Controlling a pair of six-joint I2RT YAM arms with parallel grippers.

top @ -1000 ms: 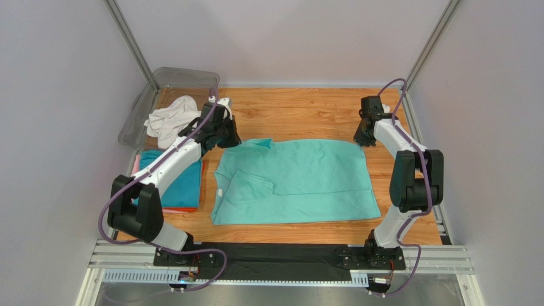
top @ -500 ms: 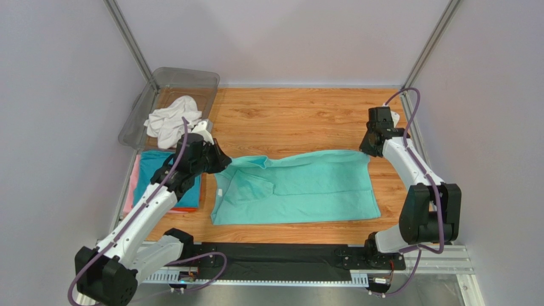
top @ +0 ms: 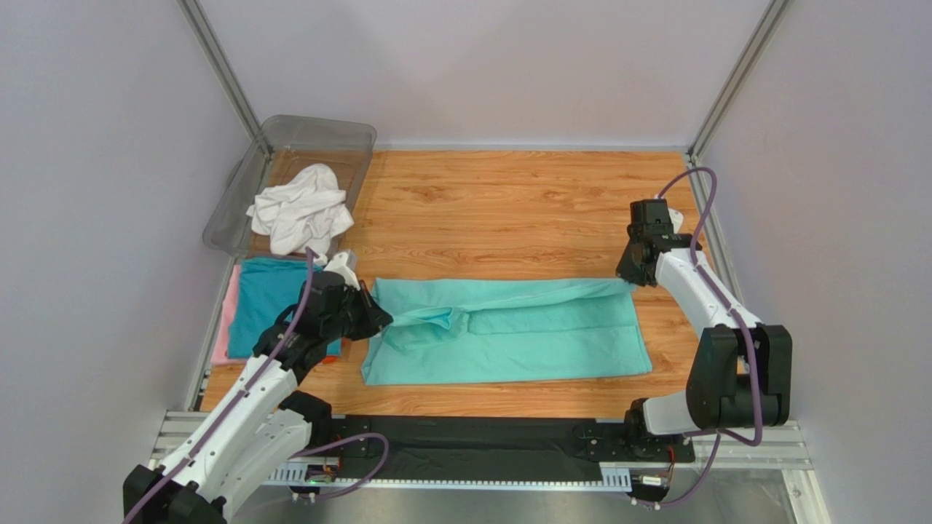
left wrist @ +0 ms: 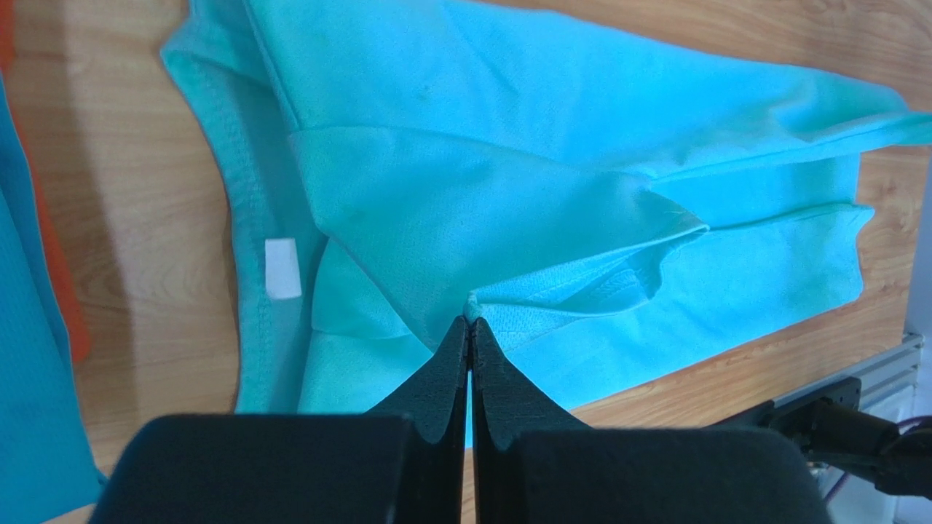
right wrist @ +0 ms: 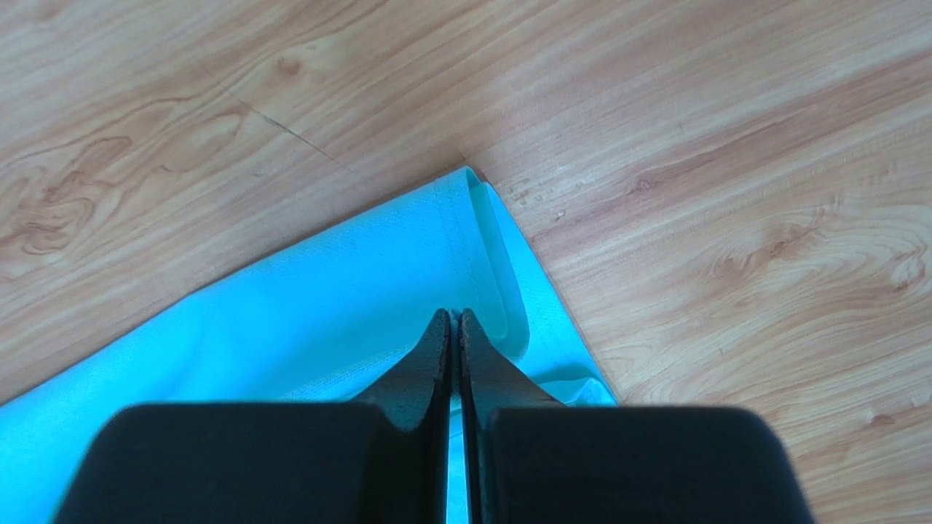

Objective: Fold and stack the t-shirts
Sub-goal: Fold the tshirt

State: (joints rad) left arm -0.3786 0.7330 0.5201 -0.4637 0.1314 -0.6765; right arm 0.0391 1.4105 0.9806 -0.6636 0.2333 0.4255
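Mint t-shirt (top: 525, 328) is pinched by left tool (top: 372, 317) at its left end and right tool (top: 626, 278) at its far-right corner; left of it, three stacked tees (top: 268, 306), one white tee (top: 298, 213).

L end effector (left wrist: 470, 324) clamped on mint tee (left wrist: 525, 207) fold, white tag (left wrist: 282, 268) nearby, wood table (left wrist: 131, 218)

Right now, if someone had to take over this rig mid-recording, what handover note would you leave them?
Left gripper: shut, pinching the mint t-shirt at its left end.
Right gripper: shut on its far right corner.
The mint t-shirt lies mid-table, doubled over along its length. The teal-blue t-shirt tops a folded stack at left, with pink cloth and orange cloth showing beneath. The white t-shirt sits crumpled at the clear bin's near end.
Left to do: finish folding the mint one, stack it, then fold the white one.
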